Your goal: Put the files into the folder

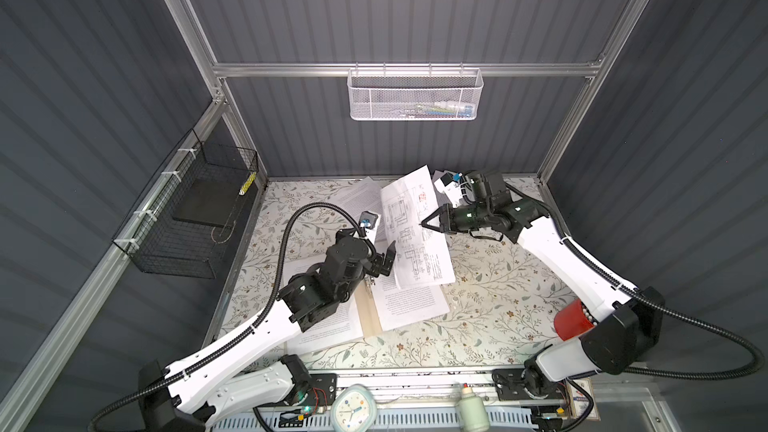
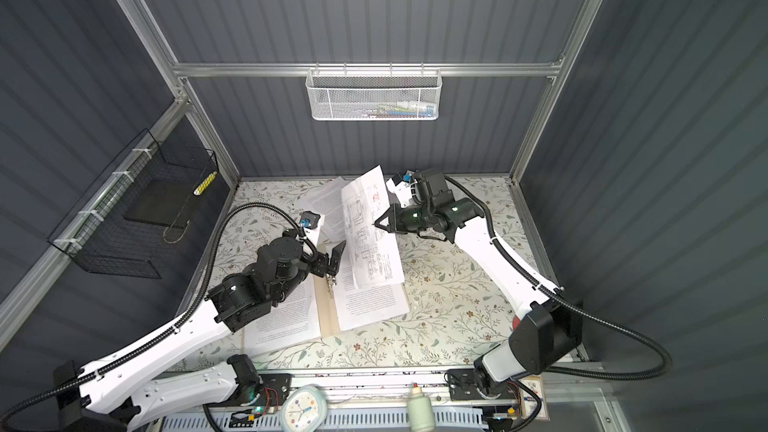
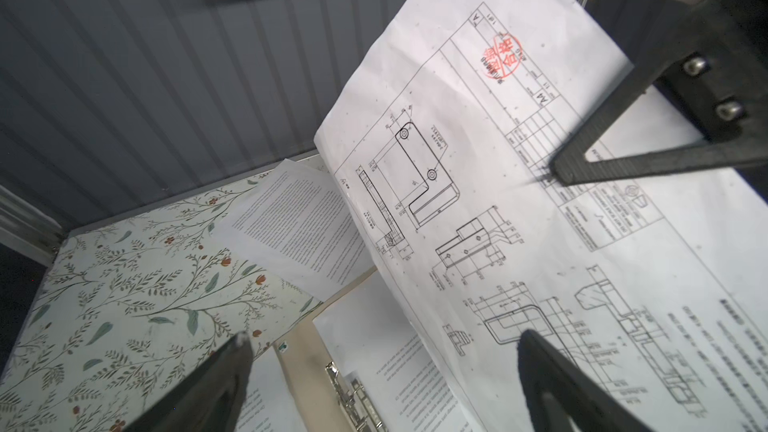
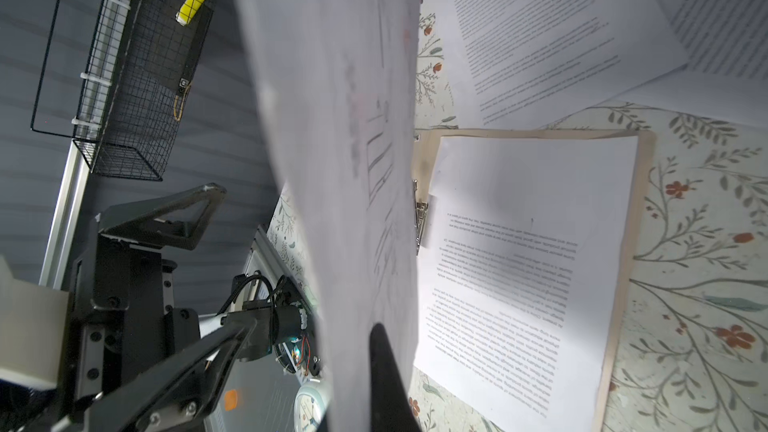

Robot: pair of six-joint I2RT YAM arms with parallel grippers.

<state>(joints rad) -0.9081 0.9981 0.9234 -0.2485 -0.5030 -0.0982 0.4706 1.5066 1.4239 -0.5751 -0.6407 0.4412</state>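
Note:
The tan folder (image 1: 368,309) (image 2: 326,309) (image 4: 640,201) lies open on the table, its metal clip (image 3: 349,384) (image 4: 420,218) on the spine. One text sheet (image 1: 411,305) (image 4: 519,263) rests on its right half and another (image 1: 328,326) lies on its left half, under the left arm. My right gripper (image 1: 423,224) (image 2: 376,224) (image 3: 555,170) (image 4: 370,330) is shut on a drawing sheet (image 1: 411,234) (image 3: 498,201) (image 4: 340,160), holding it tilted above the folder. The left gripper (image 1: 384,261) (image 2: 334,257) (image 3: 384,338) is open beside that sheet's left edge, over the spine, holding nothing. A further text sheet (image 1: 361,201) (image 3: 299,226) lies at the back.
A black wire basket (image 1: 187,222) hangs on the left wall and a white mesh basket (image 1: 415,95) on the back rail. A red cup (image 1: 571,324) stands at the right by the right arm. A clock (image 1: 353,407) and a bottle (image 1: 471,407) sit in front of the table.

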